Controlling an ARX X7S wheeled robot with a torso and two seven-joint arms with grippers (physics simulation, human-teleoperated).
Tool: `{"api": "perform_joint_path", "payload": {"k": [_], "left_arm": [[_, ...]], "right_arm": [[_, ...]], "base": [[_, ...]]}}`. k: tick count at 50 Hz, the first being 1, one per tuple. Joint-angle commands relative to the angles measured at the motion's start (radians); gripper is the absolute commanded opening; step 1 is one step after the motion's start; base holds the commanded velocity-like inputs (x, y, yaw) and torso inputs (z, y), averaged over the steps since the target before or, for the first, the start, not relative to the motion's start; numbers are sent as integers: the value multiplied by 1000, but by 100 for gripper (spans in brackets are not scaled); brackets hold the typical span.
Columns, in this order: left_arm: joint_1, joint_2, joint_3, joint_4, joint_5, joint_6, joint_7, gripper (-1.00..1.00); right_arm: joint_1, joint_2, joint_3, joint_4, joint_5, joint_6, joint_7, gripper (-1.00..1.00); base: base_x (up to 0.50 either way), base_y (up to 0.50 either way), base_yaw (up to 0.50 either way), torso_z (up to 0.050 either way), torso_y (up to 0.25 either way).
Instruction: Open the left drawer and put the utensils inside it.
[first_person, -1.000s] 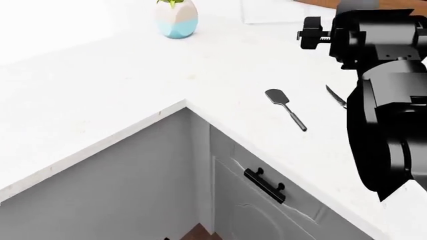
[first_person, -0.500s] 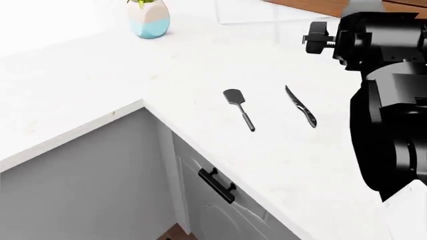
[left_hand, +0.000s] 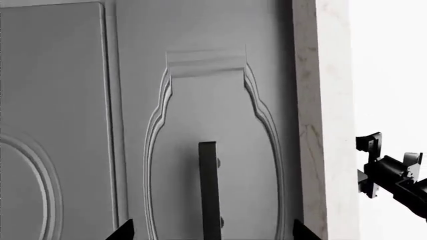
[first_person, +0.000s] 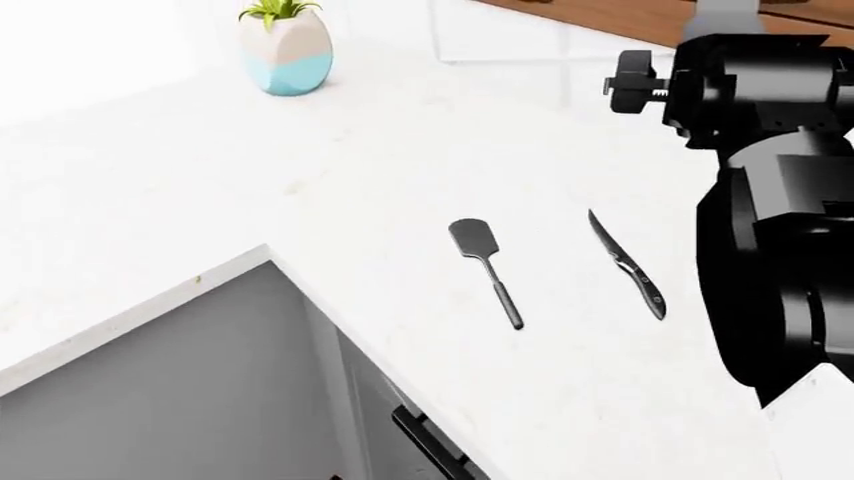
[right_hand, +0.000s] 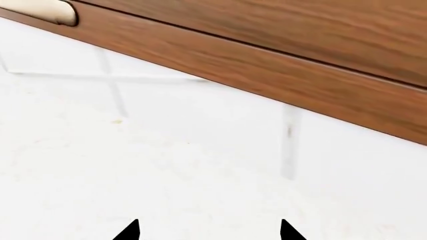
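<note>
On the white counter (first_person: 400, 160) lie the utensils: a dark grey spatula (first_person: 483, 268) and, to its right, a dark-handled knife (first_person: 627, 264). The left drawer (left_hand: 210, 125) is shut, its curvy panel front filling the left wrist view. My left gripper (left_hand: 211, 235) is open, fingertips wide apart on either side of the black bar handle (left_hand: 209, 190), not touching it. In the head view most of the handle shows, at the bottom edge. My right gripper (right_hand: 208, 235) is open and empty above the counter. The right arm (first_person: 774, 230) stands right of the knife.
A potted plant in a white and blue vase (first_person: 284, 45) stands at the back left of the counter. A brown wooden cabinet (right_hand: 267, 45) runs along the wall behind. A grey cabinet door (left_hand: 53, 125) adjoins the drawer front. The counter edge (left_hand: 317, 125) overhangs the drawer.
The head view has shifted: spatula and vase moved down and left in it, the knife came out from behind the right arm, and the drawer handle slid to the bottom edge.
</note>
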Motion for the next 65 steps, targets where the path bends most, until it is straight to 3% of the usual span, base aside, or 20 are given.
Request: {"api": "perform_joint_path", "payload": {"k": [1,10,17,38,65], "left_arm": [[-5,-2,7,-12,1,1,5,100],[-105,-3,76,-166,96,-6,-10,100],[-133,9,138,-156,196,31,7,100],[-165,0,201,49,156,-98,-180,100],[-387,63,250,-134,174,-135,-203,100]], "right_arm": [[-3,3,5,0,1,-1,12,100],[-5,3,7,0,-1,-2,15,100],[-13,2,9,0,0,-5,14,100],[-20,2,8,0,0,-5,11,100],[-43,7,18,0,0,-10,13,100]], "base": [[0,0,0,0,0],[0,0,0,0,0],[0,0,0,0,0],[0,0,0,0,0],[0,0,0,0,0]]}}
